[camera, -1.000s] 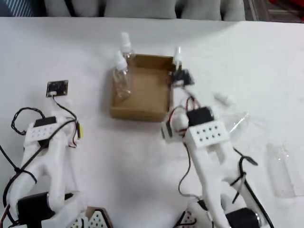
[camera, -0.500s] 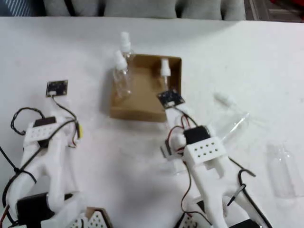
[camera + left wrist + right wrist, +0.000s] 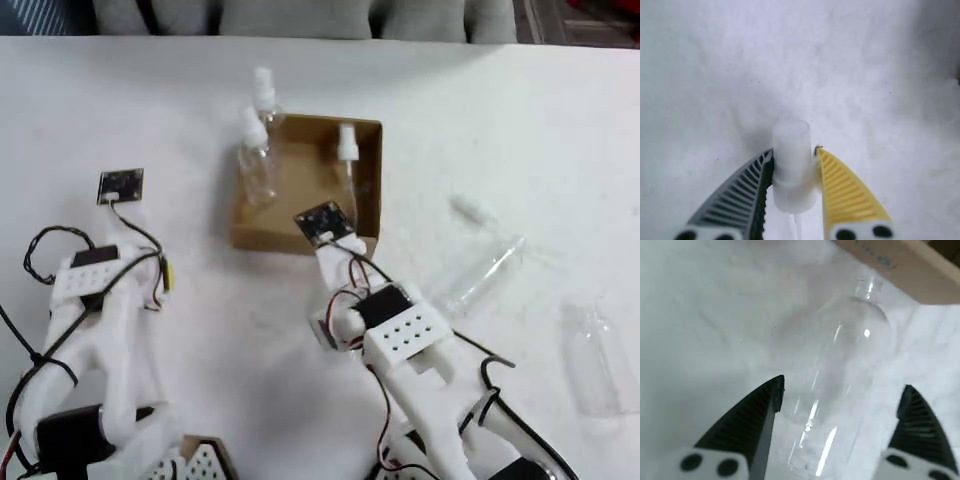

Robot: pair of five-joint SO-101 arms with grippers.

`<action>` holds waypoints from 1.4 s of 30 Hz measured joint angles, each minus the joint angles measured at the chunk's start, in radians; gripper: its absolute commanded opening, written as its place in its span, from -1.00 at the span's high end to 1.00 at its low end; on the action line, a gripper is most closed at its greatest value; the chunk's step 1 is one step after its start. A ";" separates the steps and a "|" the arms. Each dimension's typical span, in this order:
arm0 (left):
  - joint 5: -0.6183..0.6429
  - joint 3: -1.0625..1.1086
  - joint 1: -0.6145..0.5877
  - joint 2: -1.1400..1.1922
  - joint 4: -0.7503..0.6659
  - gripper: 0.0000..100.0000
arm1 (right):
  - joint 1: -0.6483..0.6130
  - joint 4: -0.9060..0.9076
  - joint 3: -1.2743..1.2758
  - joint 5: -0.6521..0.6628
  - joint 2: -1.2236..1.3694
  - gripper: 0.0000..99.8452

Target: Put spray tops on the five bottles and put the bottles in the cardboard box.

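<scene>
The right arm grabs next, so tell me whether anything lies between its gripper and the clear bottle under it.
Nothing visible does. The open right gripper hangs over the clear bottle lying on the table; the cardboard box sits beyond its neck.

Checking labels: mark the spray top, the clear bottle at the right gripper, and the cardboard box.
spray top (image 3: pixel 791 170): left wrist view, white cap body.
clear bottle (image 3: pixel 840 370): right wrist view, mid-body.
cardboard box (image 3: pixel 262 240): high view, near outer wall.
</scene>
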 measured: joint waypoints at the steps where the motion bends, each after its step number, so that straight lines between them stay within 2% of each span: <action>1: 0.000 0.000 0.000 0.000 0.000 0.96 | 0.003 0.009 -0.002 0.000 -0.002 0.30; 7: 0.000 0.000 0.000 0.000 0.000 0.96 | 0.052 0.132 -0.086 0.029 -0.002 0.36; 12: 0.000 0.000 0.000 0.000 0.000 0.96 | 0.167 0.218 -0.270 0.074 0.000 0.78; 18: 0.000 0.000 0.000 0.000 0.000 0.96 | 0.190 0.213 -0.473 0.083 0.006 0.72; 22: 0.000 0.000 0.000 0.000 0.000 0.96 | 0.183 0.098 -0.520 0.083 0.107 0.72; 30: 0.000 0.000 0.000 0.000 0.000 0.96 | 0.178 -0.315 -0.528 0.086 0.411 0.72; 42: 0.000 0.000 0.000 0.000 0.000 0.96 | 0.262 -0.638 -0.528 0.086 0.646 0.72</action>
